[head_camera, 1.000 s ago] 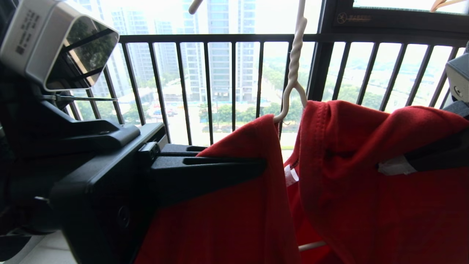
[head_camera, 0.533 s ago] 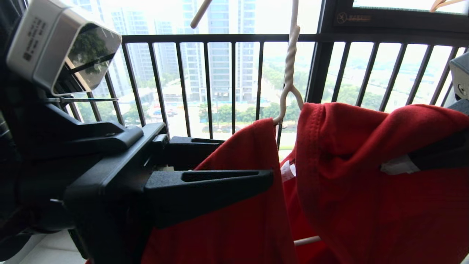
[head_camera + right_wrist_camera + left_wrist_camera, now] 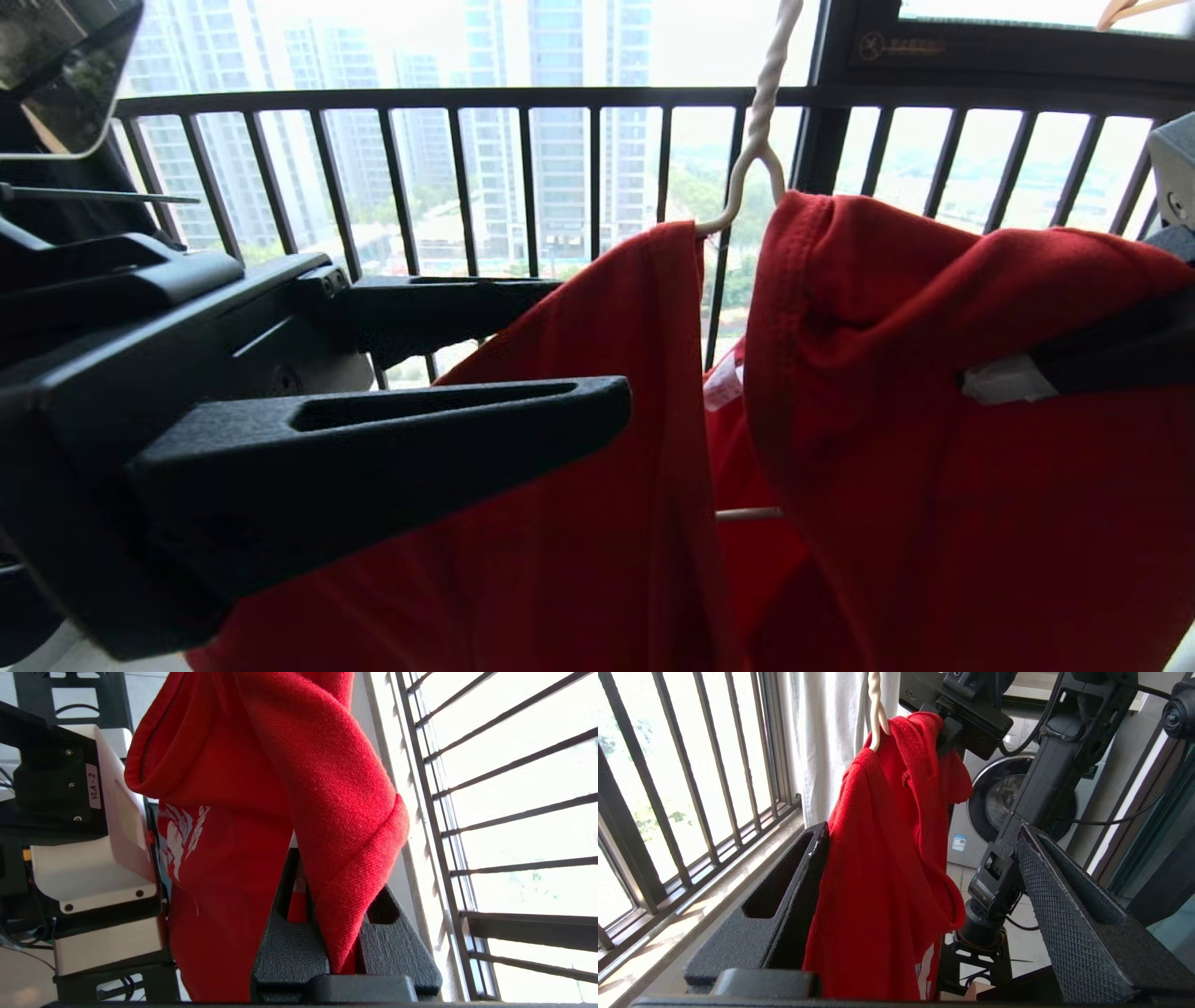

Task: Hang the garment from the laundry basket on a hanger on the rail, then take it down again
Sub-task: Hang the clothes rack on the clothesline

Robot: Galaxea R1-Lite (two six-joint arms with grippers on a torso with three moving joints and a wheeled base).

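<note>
The garment (image 3: 887, 467), a red T-shirt, hangs draped over the cream-white hanger (image 3: 758, 112), whose twisted neck rises out of the top of the head view in front of the dark railing (image 3: 560, 98) of vertical bars. One shoulder of the shirt falls to the robot's left of the hanger's neck, the other bunches up to its right, and a small white neck label (image 3: 724, 385) shows in the gap between them. The left gripper (image 3: 920, 891) has its jaws spread wide, one black finger (image 3: 373, 448) on either side of the left shoulder of the shirt; in the left wrist view the cloth lies against one finger and stands well apart from the other. The right gripper (image 3: 341, 952) has its jaws pressed together on a fold of the red cloth at the shirt's right shoulder. White print (image 3: 180, 835) shows on the shirt's chest in the right wrist view. A washing machine (image 3: 1004, 798) stands behind the robot's arm in the left wrist view
</note>
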